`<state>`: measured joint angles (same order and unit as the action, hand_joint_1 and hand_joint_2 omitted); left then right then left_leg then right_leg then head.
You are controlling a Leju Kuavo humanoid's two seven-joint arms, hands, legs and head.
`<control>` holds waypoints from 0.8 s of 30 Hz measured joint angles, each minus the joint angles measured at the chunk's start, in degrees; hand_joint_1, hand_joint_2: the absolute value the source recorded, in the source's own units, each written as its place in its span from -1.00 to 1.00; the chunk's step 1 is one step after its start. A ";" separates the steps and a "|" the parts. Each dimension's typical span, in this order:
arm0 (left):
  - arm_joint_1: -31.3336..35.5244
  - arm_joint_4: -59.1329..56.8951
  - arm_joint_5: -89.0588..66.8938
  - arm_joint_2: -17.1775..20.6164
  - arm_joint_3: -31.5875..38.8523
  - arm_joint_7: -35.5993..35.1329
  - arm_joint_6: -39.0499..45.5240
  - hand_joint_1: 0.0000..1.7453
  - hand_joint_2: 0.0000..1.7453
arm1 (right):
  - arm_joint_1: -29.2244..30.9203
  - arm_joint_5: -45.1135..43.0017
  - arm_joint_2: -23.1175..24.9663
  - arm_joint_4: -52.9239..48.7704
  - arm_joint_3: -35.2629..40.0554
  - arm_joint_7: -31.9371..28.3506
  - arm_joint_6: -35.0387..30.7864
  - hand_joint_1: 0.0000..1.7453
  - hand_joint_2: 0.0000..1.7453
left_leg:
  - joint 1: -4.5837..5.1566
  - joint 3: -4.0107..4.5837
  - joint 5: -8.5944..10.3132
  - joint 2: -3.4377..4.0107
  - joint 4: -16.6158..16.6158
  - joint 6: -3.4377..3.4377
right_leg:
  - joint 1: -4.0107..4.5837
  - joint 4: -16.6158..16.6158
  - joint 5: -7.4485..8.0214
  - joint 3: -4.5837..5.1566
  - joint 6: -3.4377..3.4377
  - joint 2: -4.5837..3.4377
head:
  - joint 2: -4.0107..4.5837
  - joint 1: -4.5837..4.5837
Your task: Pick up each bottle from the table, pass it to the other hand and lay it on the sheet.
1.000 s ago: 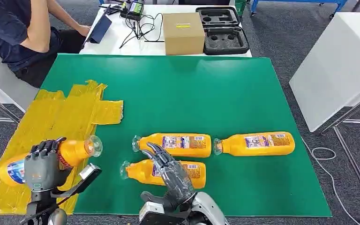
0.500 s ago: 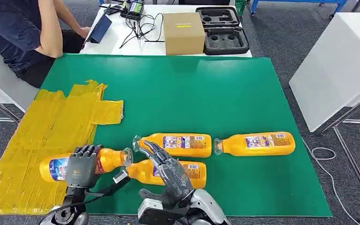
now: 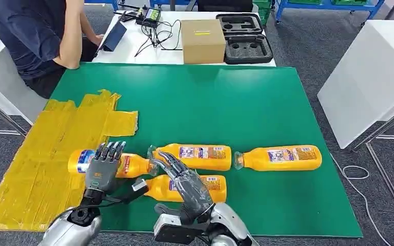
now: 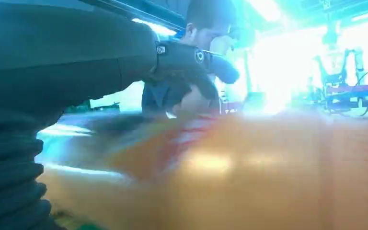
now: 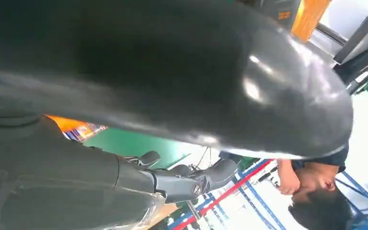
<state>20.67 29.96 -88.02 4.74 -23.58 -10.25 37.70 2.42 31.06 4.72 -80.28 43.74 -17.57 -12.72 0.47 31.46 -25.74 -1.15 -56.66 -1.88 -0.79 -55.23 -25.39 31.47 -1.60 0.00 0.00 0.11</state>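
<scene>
Head view, lower left of frame: the left hand is open over an orange bottle lying across the edge of the yellow sheet on the green worktop. At lower centre the right hand, fingers extended and apart, holds nothing above three more bottles.

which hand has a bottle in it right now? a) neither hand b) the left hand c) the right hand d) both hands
d: in the head view the left hand is open over an orange bottle at the edge of the yellow sheet, while the right hand is spread open over another bottle on the green table.
</scene>
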 measured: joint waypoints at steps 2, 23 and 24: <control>0.60 -1.09 0.00 -0.15 -0.04 0.00 -0.02 -1.00 -1.00 | 0.00 0.00 -0.04 0.00 0.00 0.00 0.02 -1.00 -1.00 | -0.01 -0.12 0.00 -0.01 0.01 0.02 | 0.01 0.00 -0.01 -0.14 0.07 0.00 | 0.00 -0.02; -9.10 16.52 20.31 -4.18 26.02 32.37 2.82 -1.00 -1.00 | -2.58 4.90 0.09 -0.33 -0.55 4.04 -0.39 -1.00 -1.00 | -0.23 0.58 0.40 0.63 -0.06 0.36 | 0.28 -0.11 0.48 0.88 0.34 -0.60 | 0.00 0.00; -9.60 18.86 27.05 -5.18 28.64 35.90 2.64 -1.00 -1.00 | -2.84 5.23 0.18 -0.46 -0.61 4.35 -0.66 -1.00 -1.00 | -0.22 0.60 0.39 0.66 -0.06 0.36 | 0.25 -0.11 0.47 0.90 0.33 -0.61 | 0.00 -0.04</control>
<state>11.07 48.82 -60.97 -0.44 5.06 25.65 40.35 -0.42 36.28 4.90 -80.74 43.12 -13.22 -13.38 0.24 32.06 -25.35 -0.49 -56.72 -1.53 -0.53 -55.34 -24.91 32.37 -1.27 -0.62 0.00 0.07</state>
